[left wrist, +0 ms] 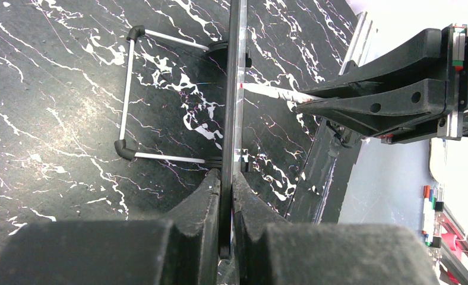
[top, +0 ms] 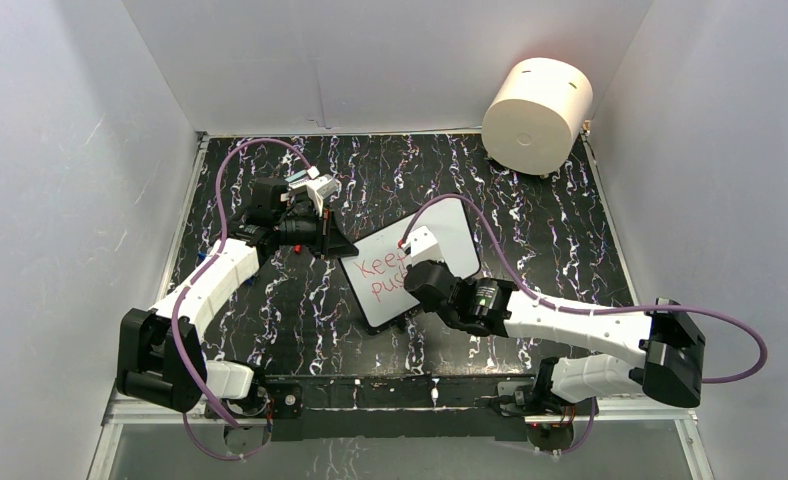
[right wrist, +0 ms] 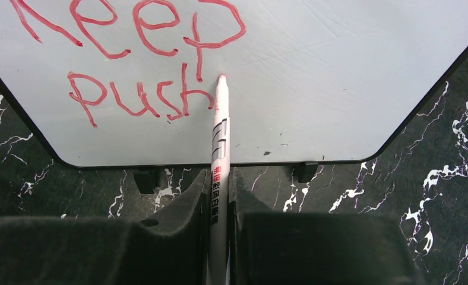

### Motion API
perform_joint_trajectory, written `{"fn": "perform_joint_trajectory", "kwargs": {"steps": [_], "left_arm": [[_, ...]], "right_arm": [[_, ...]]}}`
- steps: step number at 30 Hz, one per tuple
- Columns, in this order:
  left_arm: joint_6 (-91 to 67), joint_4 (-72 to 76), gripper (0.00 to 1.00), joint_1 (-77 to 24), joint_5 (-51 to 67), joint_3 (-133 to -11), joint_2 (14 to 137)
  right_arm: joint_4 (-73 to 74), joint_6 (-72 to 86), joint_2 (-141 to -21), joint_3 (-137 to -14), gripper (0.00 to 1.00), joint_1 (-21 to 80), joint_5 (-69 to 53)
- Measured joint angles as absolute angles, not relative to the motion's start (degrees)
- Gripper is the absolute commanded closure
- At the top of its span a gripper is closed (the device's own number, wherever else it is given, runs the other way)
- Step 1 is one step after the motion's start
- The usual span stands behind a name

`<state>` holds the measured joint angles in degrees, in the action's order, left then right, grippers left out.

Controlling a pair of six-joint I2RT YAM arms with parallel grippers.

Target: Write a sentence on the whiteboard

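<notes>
Closest to us in the right wrist view, the dark padded fingers (right wrist: 178,208) of our right gripper (right wrist: 218,178) are pressed tight on a white marker (right wrist: 220,130), which runs straight up the middle of the frame. Its red tip touches the whiteboard (right wrist: 338,89), which fills the upper part of that view. The tip sits just right of the "h" in "push" and below the "p" of "Keep". So far we can read only those two words of the sentence (right wrist: 136,59), in red, at the upper left of the frame. Two small black feet (right wrist: 144,180) show under the board's lower rim.

From the left wrist view we see the board edge-on, as a thin dark line from bottom centre to the top of the frame. Our left gripper (left wrist: 227,178) is pinched shut on that rim. A wire stand (left wrist: 126,89) with black corners juts from the board toward the upper left.

From above, the board lies slanted at mid-frame on the black marbled table (top: 470,170). We have the left gripper at its upper left edge and the right one over its middle, hiding part of the writing. A cream cylinder (top: 537,115) sits in the upper right, well apart from the board.
</notes>
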<state>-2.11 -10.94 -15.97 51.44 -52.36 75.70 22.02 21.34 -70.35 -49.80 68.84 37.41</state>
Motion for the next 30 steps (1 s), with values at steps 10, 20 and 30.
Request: {"fn": "perform_joint_trajectory", "kwargs": {"steps": [10, 20, 30], "left_arm": [[-2.1, -10.9, 1.0, -16.0, 51.4, -52.4, 75.7], [-2.1, -10.9, 1.0, -16.0, 51.4, -52.4, 75.7], [-2.1, -10.9, 1.0, -16.0, 51.4, -52.4, 75.7]], "right_arm": [[22.2, 21.1, -70.4, -49.8, 1.0, 68.4, 36.7], [23.0, 21.7, -68.6, -48.8, 1.0, 67.9, 35.7], [23.0, 22.3, -68.4, -48.8, 1.0, 67.9, 35.3]]}}
